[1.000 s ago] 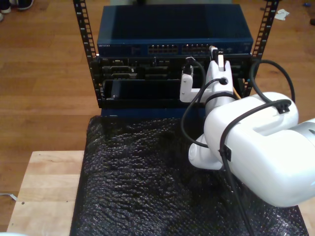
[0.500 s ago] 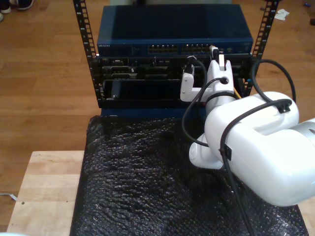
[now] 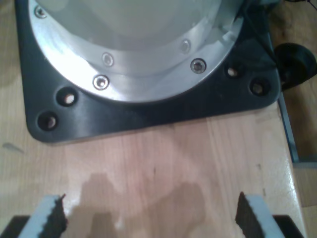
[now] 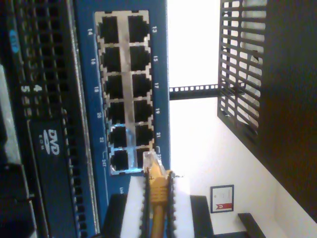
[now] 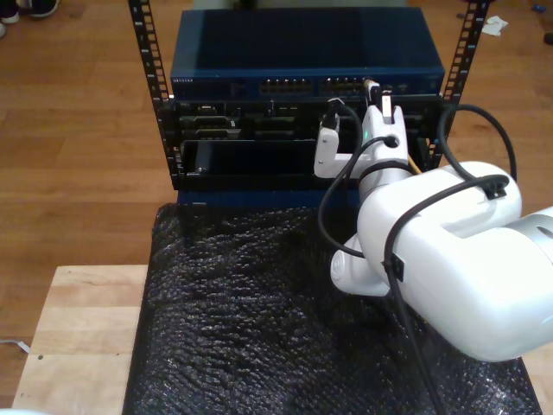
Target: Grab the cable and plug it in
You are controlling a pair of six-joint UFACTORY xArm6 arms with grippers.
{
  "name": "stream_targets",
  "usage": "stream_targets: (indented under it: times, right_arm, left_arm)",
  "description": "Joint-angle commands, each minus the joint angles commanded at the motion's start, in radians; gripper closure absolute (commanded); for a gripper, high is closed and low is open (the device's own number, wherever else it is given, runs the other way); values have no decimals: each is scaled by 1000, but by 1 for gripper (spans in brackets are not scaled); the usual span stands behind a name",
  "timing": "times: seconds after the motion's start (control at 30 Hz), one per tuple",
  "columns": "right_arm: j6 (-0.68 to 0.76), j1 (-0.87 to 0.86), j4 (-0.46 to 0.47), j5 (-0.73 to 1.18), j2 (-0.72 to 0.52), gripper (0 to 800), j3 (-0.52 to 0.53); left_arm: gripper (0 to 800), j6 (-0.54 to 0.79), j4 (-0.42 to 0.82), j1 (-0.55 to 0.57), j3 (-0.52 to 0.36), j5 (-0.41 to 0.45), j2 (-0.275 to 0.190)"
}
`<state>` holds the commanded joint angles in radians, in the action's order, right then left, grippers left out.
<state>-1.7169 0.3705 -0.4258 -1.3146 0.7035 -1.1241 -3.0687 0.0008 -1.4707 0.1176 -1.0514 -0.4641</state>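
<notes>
Second end effector (image 4: 157,198) slightly nearer the blue switch (image 4: 126,89), pinching the ribbed yellow-orange cable (image 4: 158,198); first end effector (image 3: 148,220) wide.

Yellow-orange cable (image 4: 157,191), clear plug (image 4: 151,159) at tip, pinched upright between gripper pads, plug tip just beside switch's last ports, not inserted.

Blue switch (image 5: 307,52) sits in a black rack (image 5: 155,78) on wood floor (image 5: 78,156); bubble wrap (image 5: 242,320) covers the worktop (image 5: 78,337).
</notes>
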Motion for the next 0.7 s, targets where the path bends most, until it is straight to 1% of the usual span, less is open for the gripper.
stream_targets:
  times: [0.7]
  right_arm:
    - [0, 0, 0, 0, 14, 800, -12]
  left_arm:
    - [0, -2, 0, 0, 0, 0, 0]
